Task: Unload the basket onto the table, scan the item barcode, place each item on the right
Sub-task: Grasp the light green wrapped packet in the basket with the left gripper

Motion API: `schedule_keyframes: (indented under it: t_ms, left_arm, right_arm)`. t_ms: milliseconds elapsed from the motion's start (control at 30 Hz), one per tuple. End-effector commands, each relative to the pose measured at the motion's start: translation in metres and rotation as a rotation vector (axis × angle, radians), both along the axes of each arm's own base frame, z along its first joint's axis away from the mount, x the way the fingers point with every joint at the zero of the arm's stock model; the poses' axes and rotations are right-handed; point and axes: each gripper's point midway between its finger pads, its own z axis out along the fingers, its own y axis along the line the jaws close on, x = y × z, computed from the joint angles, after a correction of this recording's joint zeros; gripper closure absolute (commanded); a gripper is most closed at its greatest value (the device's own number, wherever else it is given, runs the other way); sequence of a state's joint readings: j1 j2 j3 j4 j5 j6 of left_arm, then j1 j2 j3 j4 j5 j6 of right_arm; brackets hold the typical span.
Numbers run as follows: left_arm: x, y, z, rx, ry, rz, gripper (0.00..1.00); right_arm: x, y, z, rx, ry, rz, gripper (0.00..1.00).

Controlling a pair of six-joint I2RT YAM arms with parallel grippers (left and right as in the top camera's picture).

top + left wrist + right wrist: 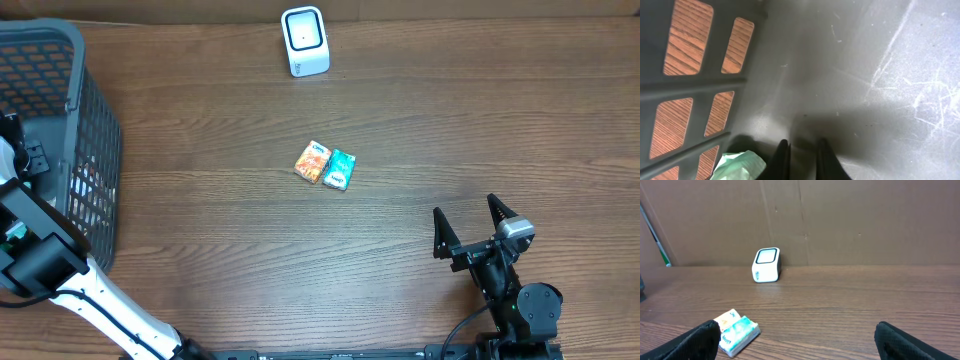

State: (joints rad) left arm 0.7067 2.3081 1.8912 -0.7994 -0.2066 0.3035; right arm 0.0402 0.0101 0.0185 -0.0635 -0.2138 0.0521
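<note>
- Packets (pixel 325 166) lie mid-bench, apart from the far-edge scanner (pixel 304 41); scanning looks undone.
- Left tool (pixel 803 146) is closed, empty, inside the basket (pixel 100 170); right tool (pixel 465 210) is open, empty.

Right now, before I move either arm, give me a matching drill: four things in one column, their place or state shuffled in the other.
Things:
1. white box-shaped scanner
2. orange rectangular packet
3. left end effector
4. right end effector

Place or state:
A. open and empty, near right of the brown wooden table
B. shut, inside the grey plastic mesh basket
C. upright at the table's far edge
D. mid-table, touching the teal rectangular packet

Pairs: 1-C, 2-D, 3-B, 4-A
</note>
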Motion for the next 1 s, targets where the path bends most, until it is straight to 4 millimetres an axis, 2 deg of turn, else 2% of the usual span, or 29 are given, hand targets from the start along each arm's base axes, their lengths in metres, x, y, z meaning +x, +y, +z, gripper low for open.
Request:
schedule_keyframes:
  t_ms: [0,167,267,400,500,533,567,600,633,700,800,900,967]
  left_arm:
    - [-0.009,-0.008,-0.020,-0.030,0.062,-0.011,0.96]
    - [0.002,-0.018,-0.001,-0.024,0.052,-0.033,0.96]
    - [0.011,-0.021,0.023,-0.001,0.022,-0.010,0.96]
    - [0.025,-0.023,0.064,0.027,-0.068,0.060,0.96]
    - [0.033,-0.027,0.085,0.039,-0.107,0.064,0.96]
    - [0.034,-0.029,0.088,0.043,-0.109,0.058,0.91]
    - [0.033,-0.031,0.088,0.044,-0.097,0.049,0.71]
    - [0.030,-0.032,0.087,0.041,-0.084,0.049,0.44]
    - [0.026,-0.034,0.084,0.030,-0.065,0.050,0.33]
    - [0.014,-0.037,0.076,0.006,-0.016,0.059,0.17]
    - [-0.019,-0.028,0.068,0.024,0.081,0.144,0.00]
    - [-0.047,-0.016,0.068,0.052,0.142,0.248,0.00]
    - [-0.055,-0.013,0.066,0.039,0.149,0.270,0.00]
  right_arm:
    - [0.000,0.002,-0.002,0.004,0.000,0.009,0.00]
    - [0.000,0.002,-0.002,0.004,-0.001,0.009,0.00]
    - [0.000,0.002,-0.002,0.004,-0.001,0.009,0.00]
    - [0.000,0.002,-0.002,0.004,0.000,0.009,0.00]
    - [0.000,0.002,-0.002,0.004,-0.001,0.009,0.00]
    - [0.000,0.002,-0.002,0.004,0.000,0.009,0.00]
    - [0.000,0.002,-0.002,0.004,-0.001,0.009,0.00]
    - [0.000,0.002,-0.002,0.004,0.000,0.009,0.00]
    - [0.000,0.002,-0.002,0.004,-0.001,0.009,0.00]
    - [0.000,0.002,-0.002,0.004,-0.001,0.009,0.00]
    - [0.000,0.002,-0.002,0.004,0.000,0.009,0.00]
    - [0.000,0.002,-0.002,0.004,-0.001,0.009,0.00]
    - [0.000,0.002,-0.002,0.004,0.000,0.009,0.00]
